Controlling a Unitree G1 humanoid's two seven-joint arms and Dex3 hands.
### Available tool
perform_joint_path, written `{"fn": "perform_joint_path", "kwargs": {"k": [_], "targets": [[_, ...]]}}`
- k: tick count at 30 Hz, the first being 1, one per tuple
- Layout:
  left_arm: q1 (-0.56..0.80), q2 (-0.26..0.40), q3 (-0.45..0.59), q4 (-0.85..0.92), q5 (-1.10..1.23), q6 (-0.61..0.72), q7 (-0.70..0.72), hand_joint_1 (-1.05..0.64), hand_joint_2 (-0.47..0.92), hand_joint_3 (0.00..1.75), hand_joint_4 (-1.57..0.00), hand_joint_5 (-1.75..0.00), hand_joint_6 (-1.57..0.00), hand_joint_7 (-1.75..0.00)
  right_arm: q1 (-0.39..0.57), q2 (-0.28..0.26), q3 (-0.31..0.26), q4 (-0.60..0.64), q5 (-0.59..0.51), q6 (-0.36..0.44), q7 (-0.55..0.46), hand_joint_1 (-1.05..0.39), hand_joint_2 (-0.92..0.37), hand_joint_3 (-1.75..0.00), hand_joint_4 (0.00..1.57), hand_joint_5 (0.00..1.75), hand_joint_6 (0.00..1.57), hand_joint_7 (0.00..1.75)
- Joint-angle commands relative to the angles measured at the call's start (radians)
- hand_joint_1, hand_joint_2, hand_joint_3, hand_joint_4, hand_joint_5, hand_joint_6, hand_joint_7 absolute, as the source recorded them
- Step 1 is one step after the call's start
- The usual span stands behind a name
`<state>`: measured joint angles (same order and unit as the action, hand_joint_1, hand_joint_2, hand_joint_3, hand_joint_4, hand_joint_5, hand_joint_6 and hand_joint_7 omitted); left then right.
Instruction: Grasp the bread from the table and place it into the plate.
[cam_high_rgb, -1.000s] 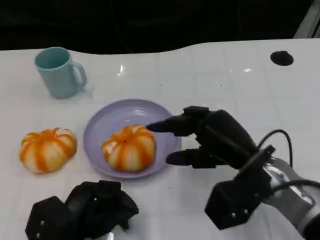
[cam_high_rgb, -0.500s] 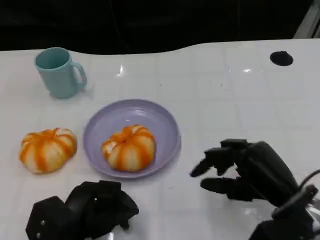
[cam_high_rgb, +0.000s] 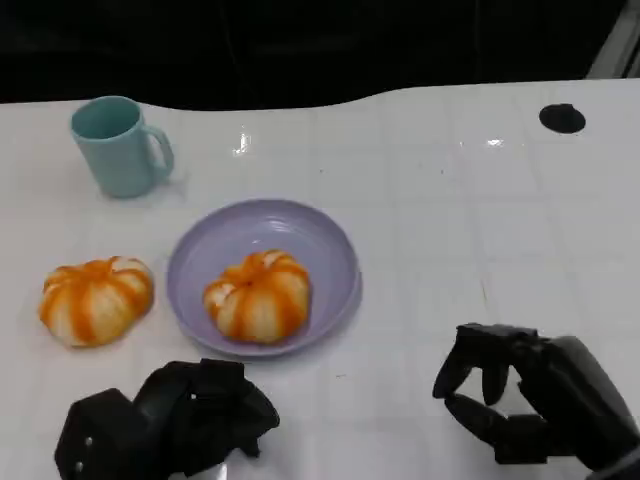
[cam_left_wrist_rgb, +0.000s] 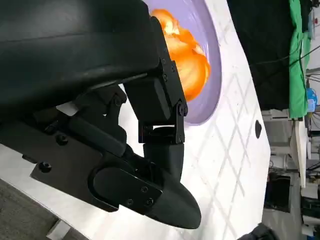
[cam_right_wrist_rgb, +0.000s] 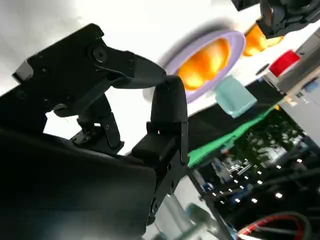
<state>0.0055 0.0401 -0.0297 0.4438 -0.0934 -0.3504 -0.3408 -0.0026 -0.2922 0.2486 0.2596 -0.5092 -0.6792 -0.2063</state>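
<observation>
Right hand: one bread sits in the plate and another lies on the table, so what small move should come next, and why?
Probably finish pulling the right hand back to rest. It holds nothing, and one bread already lies in the purple plate. The second bread sits on the table beside the plate, nearer the left hand, so any further pick likely falls to that hand.
</observation>
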Motion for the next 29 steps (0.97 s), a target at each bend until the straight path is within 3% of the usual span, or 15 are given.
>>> {"fn": "perform_joint_path", "kwargs": {"k": [1, 5, 13, 29], "targets": [[-0.003, 0.013, 0.007, 0.012, 0.004, 0.001, 0.006, -1.04, 0.84, 0.0, -0.87, -1.52, -1.3, -0.76, 0.051, 0.001, -0.02, -0.047, 0.049, 0.045, 0.041, -0.27, -0.51, -1.03, 0.68, 1.75, 0.54, 1.58], [-0.001, 0.017, 0.011, 0.011, 0.001, 0.002, 0.004, -1.05, 0.84, 0.0, -0.87, -1.52, -1.29, -0.76, 0.071, 0.012, -0.02, -0.046, 0.069, 0.06, 0.055, -0.28, -0.51, -1.01, 0.68, 1.75, 0.54, 1.57], [0.002, 0.019, 0.011, 0.01, 0.0, -0.001, 0.0, -1.04, 0.84, 0.0, -0.87, -1.53, -1.29, -0.77, 0.047, 0.019, -0.023, 0.04, 0.046, -0.007, 0.002, -0.28, -0.51, -0.99, 0.72, 1.75, 0.56, 1.58], [-0.002, 0.024, 0.015, 0.026, -0.005, -0.006, -0.005, -1.04, 0.84, 0.0, -0.88, -1.52, -1.29, -0.75, 0.014, 0.021, -0.019, 0.103, 0.014, -0.045, -0.052, -0.3, -0.51, -0.98, 0.71, 1.75, 0.55, 1.57]]}}
